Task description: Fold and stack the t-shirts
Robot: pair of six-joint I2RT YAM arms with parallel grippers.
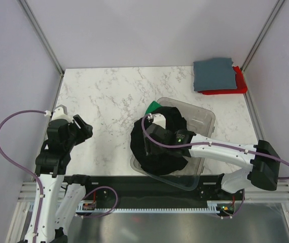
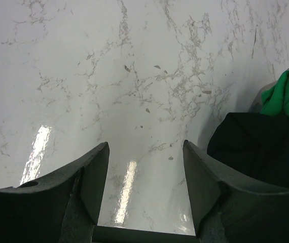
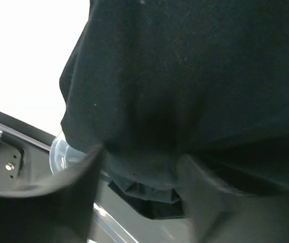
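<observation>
The right gripper [image 3: 142,154] has its two fingers either side of a bunched fold of the black t-shirt [image 3: 185,76]. The cloth fills the gap, but the blurred wrist view does not show whether they are clamped on it or only straddling it. That shirt lies heaped in the clear plastic bin [image 1: 205,119] at about five o'clock on the table [image 1: 109,96], spilling over the bin's left rim. A green t-shirt [image 2: 284,96] peeks out at the bin's eleven o'clock corner. The left gripper [image 2: 145,146] hangs over bare marble at about eight o'clock, fingers spread and holding nothing. At one o'clock, a folded slate grey-blue t-shirt [image 1: 214,75] sits on a red t-shirt [image 1: 240,83].

The step looks like drawing the black shirt out of the bin. To do it well, pinch a single layer near a hem or shoulder, lift straight up until the cloth clears the rim, then carry it toward nine o'clock, where the free gripper can take a second corner and spread it flat. Dragging sideways risks tipping the bin or pulling the green shirt along. No brand, label, print or writing is legible in any view.
</observation>
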